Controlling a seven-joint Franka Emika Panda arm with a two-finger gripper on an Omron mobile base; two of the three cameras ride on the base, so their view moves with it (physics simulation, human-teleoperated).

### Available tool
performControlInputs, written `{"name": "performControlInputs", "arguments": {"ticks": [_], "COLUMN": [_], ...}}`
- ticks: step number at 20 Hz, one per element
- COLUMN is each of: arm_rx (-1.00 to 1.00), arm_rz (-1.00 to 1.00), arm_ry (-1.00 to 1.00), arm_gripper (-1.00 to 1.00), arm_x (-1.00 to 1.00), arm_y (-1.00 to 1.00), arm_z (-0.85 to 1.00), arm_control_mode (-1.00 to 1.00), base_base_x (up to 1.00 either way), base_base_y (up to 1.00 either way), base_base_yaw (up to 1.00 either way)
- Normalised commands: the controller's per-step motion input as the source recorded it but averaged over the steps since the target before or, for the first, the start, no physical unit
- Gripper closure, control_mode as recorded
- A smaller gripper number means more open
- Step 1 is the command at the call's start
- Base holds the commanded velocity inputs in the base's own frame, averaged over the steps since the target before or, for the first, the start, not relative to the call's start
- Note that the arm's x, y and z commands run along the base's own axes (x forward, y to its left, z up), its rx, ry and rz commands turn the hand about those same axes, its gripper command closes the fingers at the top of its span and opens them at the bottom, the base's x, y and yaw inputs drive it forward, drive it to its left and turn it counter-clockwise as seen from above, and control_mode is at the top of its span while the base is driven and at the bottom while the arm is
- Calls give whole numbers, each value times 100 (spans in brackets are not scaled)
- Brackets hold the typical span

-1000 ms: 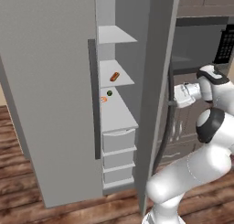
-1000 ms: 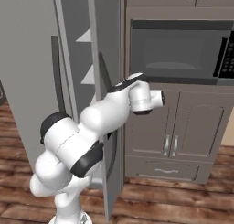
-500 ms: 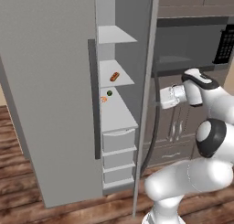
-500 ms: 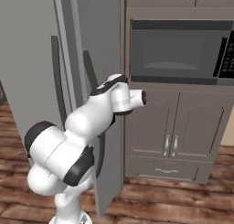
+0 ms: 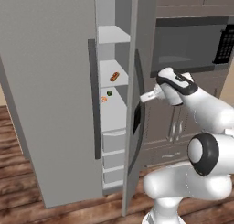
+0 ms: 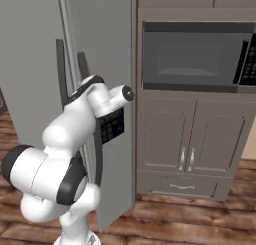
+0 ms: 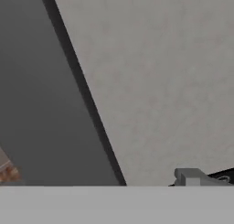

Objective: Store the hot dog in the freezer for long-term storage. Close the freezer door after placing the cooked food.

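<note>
1 hot dog [image 5: 114, 76] on freezer [image 5: 113, 104] shelf w/ 3 drawers [image 5: 114, 155]; gripper [image 5: 142, 98] jaws hidden, can't tell.

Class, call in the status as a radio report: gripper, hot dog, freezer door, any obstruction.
Gripper at right door edge, state unclear. Hot dog on freezer shelf. Freezer door partly open.

No lettering or numbers can be read anywhere; the dark control panel [image 6: 111, 127] on the right fridge door, left of the microwave [image 6: 192, 56], is too blurred.
</note>
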Motion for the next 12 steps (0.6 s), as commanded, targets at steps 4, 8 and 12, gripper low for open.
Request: {"name": "performControlInputs", "arguments": {"ticks": [4,8,12], "arm_rx": [0,0,0], "arm_rz": [-16,-16,-16], "arm_ry": [24,20,13], "arm_gripper": [-100,-100,-100], "arm_x": [18,14,1], "arm_y": [21,17,25], "arm_z": [44,42,12], "arm_control_mode": [-100,-100,-100], "base_base_x": [0,0,0], "base_base_y": [0,0,0], "base_base_yaw": [0,0,0]}}
